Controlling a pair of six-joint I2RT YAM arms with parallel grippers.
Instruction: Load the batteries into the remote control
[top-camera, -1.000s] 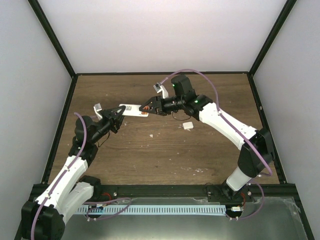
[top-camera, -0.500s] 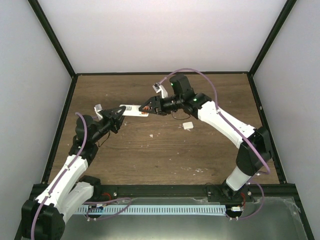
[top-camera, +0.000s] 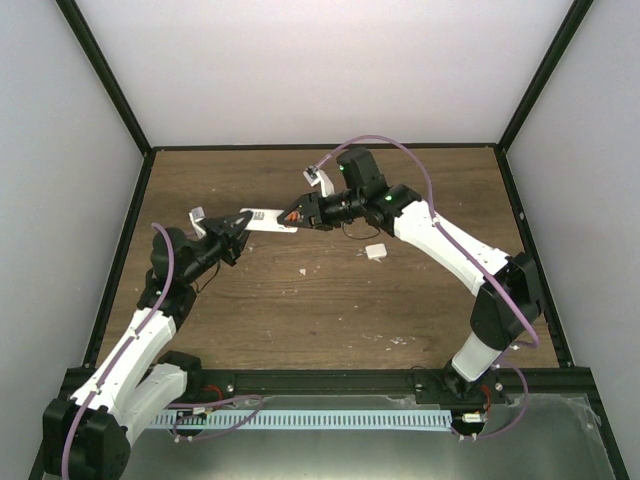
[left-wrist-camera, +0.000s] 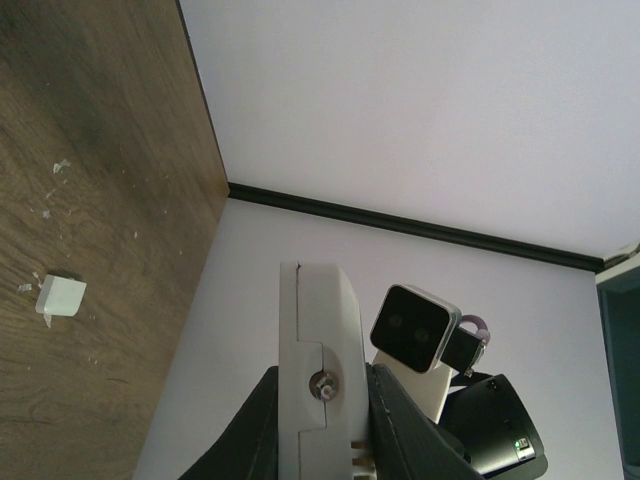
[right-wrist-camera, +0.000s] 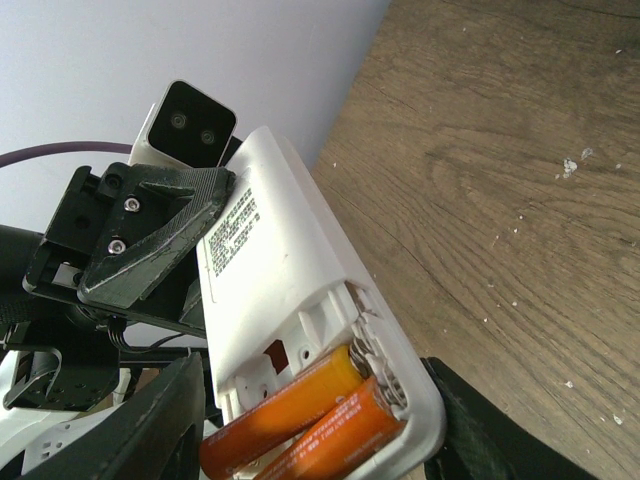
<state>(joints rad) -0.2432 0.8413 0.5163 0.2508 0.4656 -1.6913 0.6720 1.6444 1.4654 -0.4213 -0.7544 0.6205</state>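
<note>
Remote control (top-camera: 266, 217) in left claw (top-camera: 243, 222), midair

Beneath the left gripper (top-camera: 243, 222) and the right gripper (top-camera: 290, 215) lies a dark brown wood-grain table top (top-camera: 330, 310), flecked with small white crumbs (top-camera: 303, 270). Ahead of both grippers and out to either side of them rise plain pale walls (top-camera: 320, 70), joined at the corners by black struts (top-camera: 105, 75), with black trim along their foot. The light falls soft and even.
</note>
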